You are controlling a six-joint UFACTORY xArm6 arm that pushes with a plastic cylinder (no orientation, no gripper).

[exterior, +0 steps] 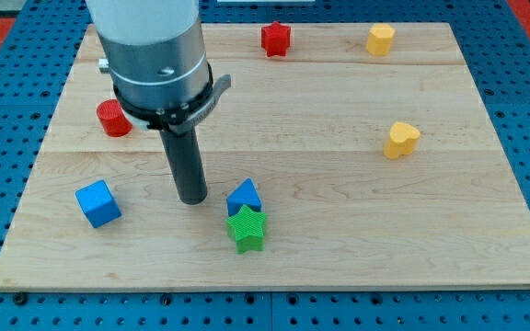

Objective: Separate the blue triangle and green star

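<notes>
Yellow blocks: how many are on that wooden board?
2. One yellow block sits near the view's top right edge; the other yellow block lies lower, at the right middle. The arm could hide more.

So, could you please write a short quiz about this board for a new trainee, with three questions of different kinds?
1. True or false: the blue triangle and the green star are touching.
2. On which side of the blue triangle is my tip? A) the view's left B) the view's right C) the view's bottom
3. Fill in: the number of yellow blocks on the wooden board is ____.

Key:
1. True. The star sits directly against the triangle's lower side.
2. A. The tip stands just to the view's left of the triangle, with a small gap.
3. Two: one yellow block at the view's top, one yellow heart at the view's right.
</notes>
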